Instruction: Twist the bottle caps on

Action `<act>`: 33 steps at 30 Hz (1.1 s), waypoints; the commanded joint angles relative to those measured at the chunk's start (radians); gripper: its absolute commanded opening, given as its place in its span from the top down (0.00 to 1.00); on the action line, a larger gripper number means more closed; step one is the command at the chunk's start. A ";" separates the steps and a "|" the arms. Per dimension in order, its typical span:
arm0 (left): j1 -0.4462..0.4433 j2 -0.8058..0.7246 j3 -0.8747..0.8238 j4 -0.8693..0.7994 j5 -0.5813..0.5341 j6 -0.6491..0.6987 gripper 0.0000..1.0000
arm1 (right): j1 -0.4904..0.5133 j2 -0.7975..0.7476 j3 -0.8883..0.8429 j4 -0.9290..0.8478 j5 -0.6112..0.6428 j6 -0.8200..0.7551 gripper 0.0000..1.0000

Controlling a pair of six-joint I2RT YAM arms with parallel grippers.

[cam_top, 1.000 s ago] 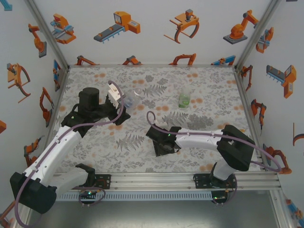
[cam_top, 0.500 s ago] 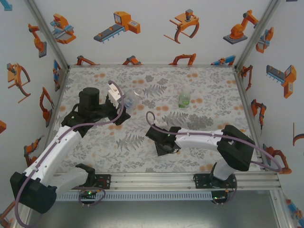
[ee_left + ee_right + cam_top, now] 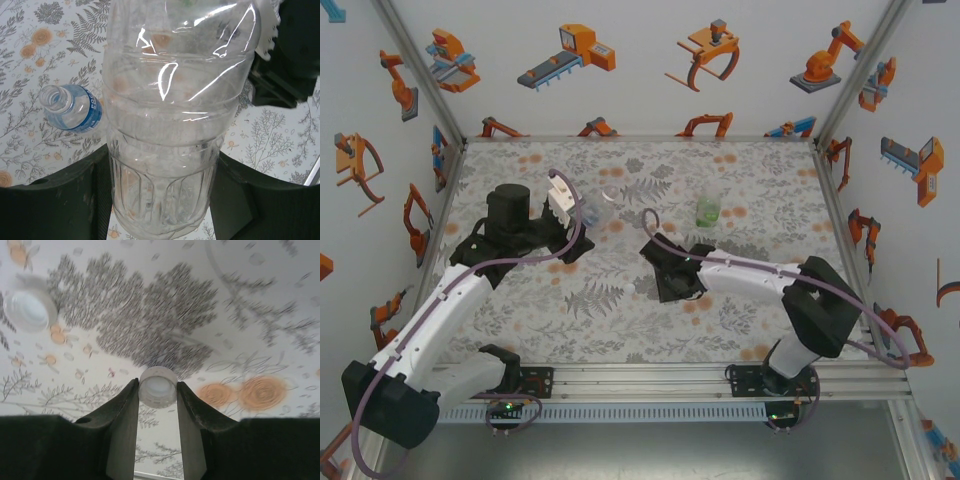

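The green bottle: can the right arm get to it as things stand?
Probably yes. The right claw, shut on a cap, is near the green bottle, which stands upright and alone; only bare table lies between them.

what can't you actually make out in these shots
- Left wrist view: the top edge cuts off the neck of the clear bottle held by the left gripper.
- Top view: the right gripper's body hides the cap it pinches.
- Top view: the green bottle is too small to tell if it is capped.
- Right wrist view: the second cap, lying loose, is blurred.
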 commanded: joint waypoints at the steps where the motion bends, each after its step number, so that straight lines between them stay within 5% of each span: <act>1: 0.004 -0.004 0.028 -0.013 -0.011 0.001 0.99 | -0.059 0.035 0.058 0.004 -0.035 -0.085 0.70; 16: 0.002 -0.003 0.027 -0.012 -0.013 -0.001 0.99 | -0.123 0.130 0.091 0.017 -0.109 -0.146 0.67; 33: 0.003 -0.002 0.027 -0.012 -0.017 0.000 0.99 | -0.122 0.070 0.150 -0.033 -0.126 -0.151 0.57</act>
